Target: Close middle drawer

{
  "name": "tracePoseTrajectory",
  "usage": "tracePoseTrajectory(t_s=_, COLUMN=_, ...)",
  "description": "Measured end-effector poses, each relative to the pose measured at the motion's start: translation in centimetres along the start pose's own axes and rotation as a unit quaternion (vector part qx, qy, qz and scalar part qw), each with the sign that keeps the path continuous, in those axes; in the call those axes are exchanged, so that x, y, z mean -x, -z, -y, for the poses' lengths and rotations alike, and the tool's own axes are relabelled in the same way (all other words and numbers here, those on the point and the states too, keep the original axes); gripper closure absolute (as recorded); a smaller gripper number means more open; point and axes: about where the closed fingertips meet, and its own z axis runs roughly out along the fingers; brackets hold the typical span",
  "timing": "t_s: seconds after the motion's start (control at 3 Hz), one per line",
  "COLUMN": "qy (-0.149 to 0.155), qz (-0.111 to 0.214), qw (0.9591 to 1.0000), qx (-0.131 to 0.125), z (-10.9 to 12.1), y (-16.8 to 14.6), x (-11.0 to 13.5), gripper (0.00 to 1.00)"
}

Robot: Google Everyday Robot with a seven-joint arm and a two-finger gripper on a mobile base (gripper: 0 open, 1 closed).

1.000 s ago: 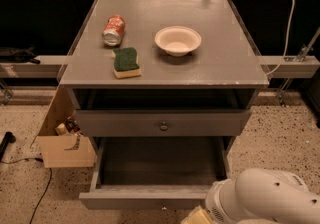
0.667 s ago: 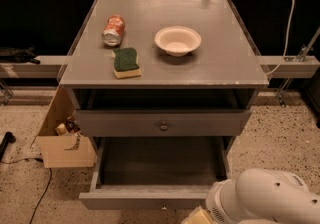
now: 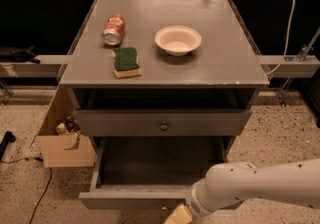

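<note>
Since the earlier frame the white arm (image 3: 260, 185) has reached further across toward the left, and the claw (image 3: 176, 216) now sits further left along the front of the open drawer. The drawer itself has not shifted, and nothing on the table has moved.

In the single camera view, the middle drawer (image 3: 130, 199) is pulled well out from under the table's front edge, its dark inside open to view and holding nothing visible. Only a tan part of the claw shows, at the bottom edge of the frame just in front of the drawer's grey front. The claw is open; whether it touches the front cannot be told. The arm comes in from the lower right and covers the right end of that front.

Above it, the upper drawer (image 3: 125, 124), with a small round knob (image 3: 164, 126), stands only slightly out below the table (image 3: 225, 63).

On the table, a red can (image 3: 114, 29) lies on its side toward the left edge. A green-topped sponge (image 3: 126, 61) lies near the front edge, left of centre. A pale bowl (image 3: 178, 39) stands upright near the middle, apart from both.

On the speckled floor (image 3: 285, 133), an open cardboard box (image 3: 65, 150) stands beside the front-left corner, with a dark cable (image 3: 42, 193) trailing near it.
</note>
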Motion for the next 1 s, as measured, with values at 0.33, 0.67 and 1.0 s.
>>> tracePoseTrajectory(t_s=0.33, qy=0.001, qz=-0.002, qw=1.0000, qx=0.003, z=-0.1, y=-0.4, x=-0.1, gripper=0.00)
tracePoseTrajectory(t_s=0.67, qy=-0.018, qz=0.010, qw=0.9998, qx=-0.007, z=0.2, y=0.9, x=-1.0, gripper=0.00)
tracePoseTrajectory(t_s=1.0, qy=-0.059, qz=0.005, qw=0.9972, qx=-0.047, z=1.2, y=2.8, x=-3.9, gripper=0.00)
